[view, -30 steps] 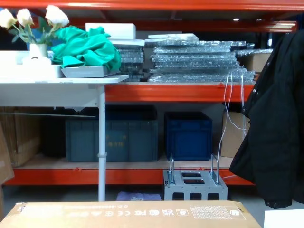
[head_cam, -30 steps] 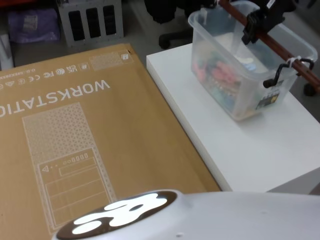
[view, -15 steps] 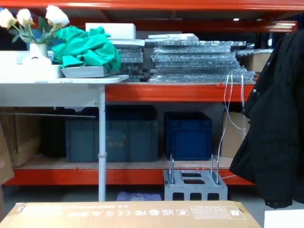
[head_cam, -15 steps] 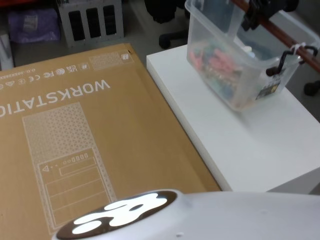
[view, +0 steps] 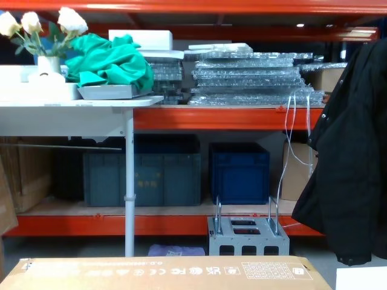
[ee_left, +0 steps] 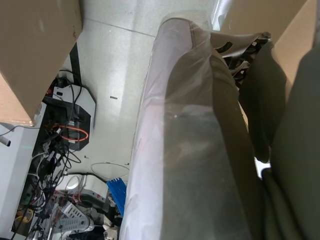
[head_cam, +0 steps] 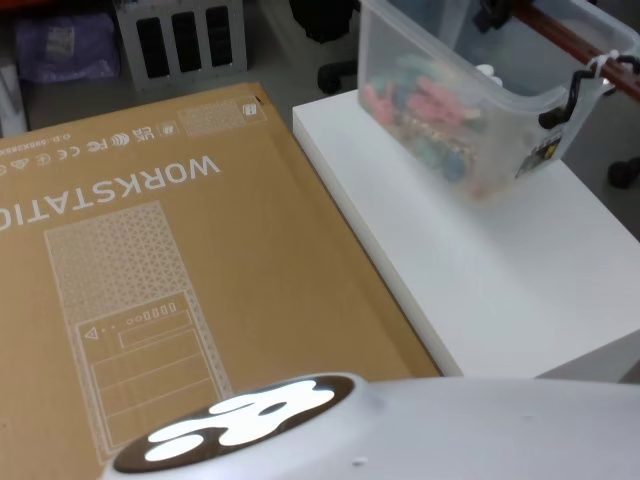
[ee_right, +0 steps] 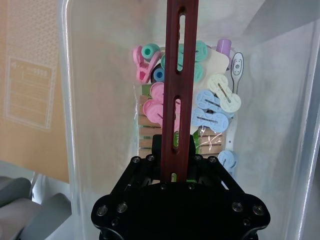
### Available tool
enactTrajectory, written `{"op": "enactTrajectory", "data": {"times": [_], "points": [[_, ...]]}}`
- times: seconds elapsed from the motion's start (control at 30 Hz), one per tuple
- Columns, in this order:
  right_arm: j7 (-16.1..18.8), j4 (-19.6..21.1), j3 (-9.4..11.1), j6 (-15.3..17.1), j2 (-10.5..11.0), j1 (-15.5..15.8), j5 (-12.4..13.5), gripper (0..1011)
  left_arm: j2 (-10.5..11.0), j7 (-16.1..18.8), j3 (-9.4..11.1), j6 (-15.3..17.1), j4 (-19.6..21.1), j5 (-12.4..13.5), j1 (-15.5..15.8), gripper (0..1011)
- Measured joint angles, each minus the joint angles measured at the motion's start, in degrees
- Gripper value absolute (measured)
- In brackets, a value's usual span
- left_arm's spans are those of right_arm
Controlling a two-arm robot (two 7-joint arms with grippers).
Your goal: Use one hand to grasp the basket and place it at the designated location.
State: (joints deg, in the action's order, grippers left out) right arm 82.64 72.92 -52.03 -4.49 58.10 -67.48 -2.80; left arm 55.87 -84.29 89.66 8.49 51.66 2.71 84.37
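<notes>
Your right gripper (ee_right: pixel 175 172) is pinched on the handle (ee_right: pixel 179 75). The basket (head_cam: pixel 440 100) hangs from it, seemingly just clear of the white table (head_cam: pixel 480 290). The grasp looks done, with the carry and set-down left. Your left gripper (ee_left: pixel 272 115) is parked low.

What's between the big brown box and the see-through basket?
Only bare white table, seen in the head view. Nothing sits between the cardboard box and the basket.
</notes>
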Motion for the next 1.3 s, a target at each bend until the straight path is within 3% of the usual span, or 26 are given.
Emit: {"op": "enactTrajectory", "data": {"times": [0.27, 0.83, 1.0, 1.3], "points": [[1.1, 4.3, 0.1, -1.9, 0.0, -0.8, 1.1, 233, 0.0, 0.0, 0.0, 0.0, 0.0, 0.0, 0.0, 0], [3.0, 10.8, -0.7, -8.5, 0.3, -2.3, 4.7, 233, 0.0, 0.0, 0.0, 0.0, 0.0, 0.0, 0.0, 0], [3.9, 14.9, -1.1, -11.5, 0.8, -2.6, 6.1, 233, 0.0, 0.0, 0.0, 0.0, 0.0, 0.0, 0.0, 0], [4.2, 18.6, -1.8, -14.2, 1.0, -3.2, 7.5, 233, 0.0, 0.0, 0.0, 0.0, 0.0, 0.0, 0.0, 0]]}}
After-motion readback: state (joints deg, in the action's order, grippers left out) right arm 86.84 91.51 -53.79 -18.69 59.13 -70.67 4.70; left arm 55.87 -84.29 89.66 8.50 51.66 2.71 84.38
